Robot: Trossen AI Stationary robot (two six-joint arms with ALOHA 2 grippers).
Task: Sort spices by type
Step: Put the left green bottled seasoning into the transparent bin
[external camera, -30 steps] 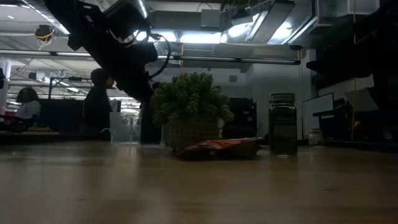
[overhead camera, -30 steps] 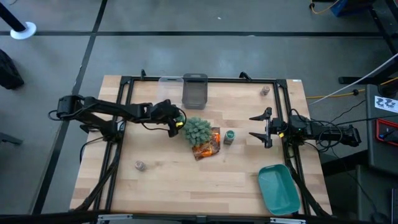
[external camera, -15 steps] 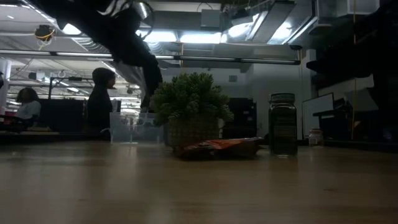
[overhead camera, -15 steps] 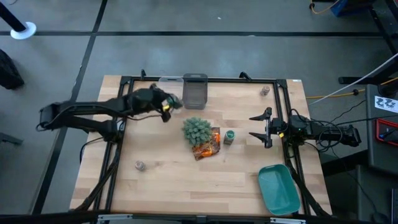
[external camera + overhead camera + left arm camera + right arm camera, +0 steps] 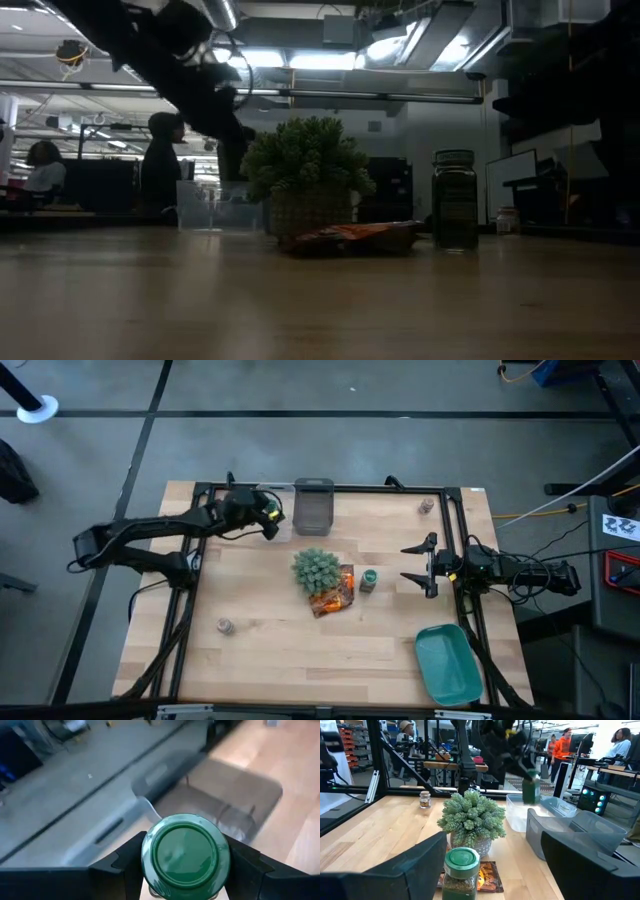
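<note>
My left gripper (image 5: 268, 517) is shut on a green-lidded spice jar (image 5: 185, 852) and hovers over the clear bin (image 5: 270, 495) at the table's far edge. The right wrist view shows that jar (image 5: 531, 787) in the air above the clear bin (image 5: 520, 817). A second green jar (image 5: 370, 578) stands on its base beside the orange packet (image 5: 335, 592). One grey-brown jar (image 5: 226, 625) stands near the left side, another (image 5: 427, 506) at the far right. My right gripper (image 5: 425, 564) waits open at the right edge, facing the green jar (image 5: 461, 870). My left gripper pinches the green jar's body just under its lid (image 5: 150, 885), one finger (image 5: 125, 865) on each side. The jar is lifted clear and sits tilted in the hold, above the clear bin. How far back it reaches between the fingers does not show.
A spiky pale-green plant (image 5: 318, 570) stands mid-table with the orange packet against it. A grey bin (image 5: 313, 506) sits next to the clear one at the far edge. A teal tray (image 5: 448, 663) lies at the near right corner. People show in the room beyond.
My left gripper, still shut on the green jar, has risen from beside the spiky plant and travelled toward the table's far edge, ending over the clear bin. The jar went with it, lifted clear.
</note>
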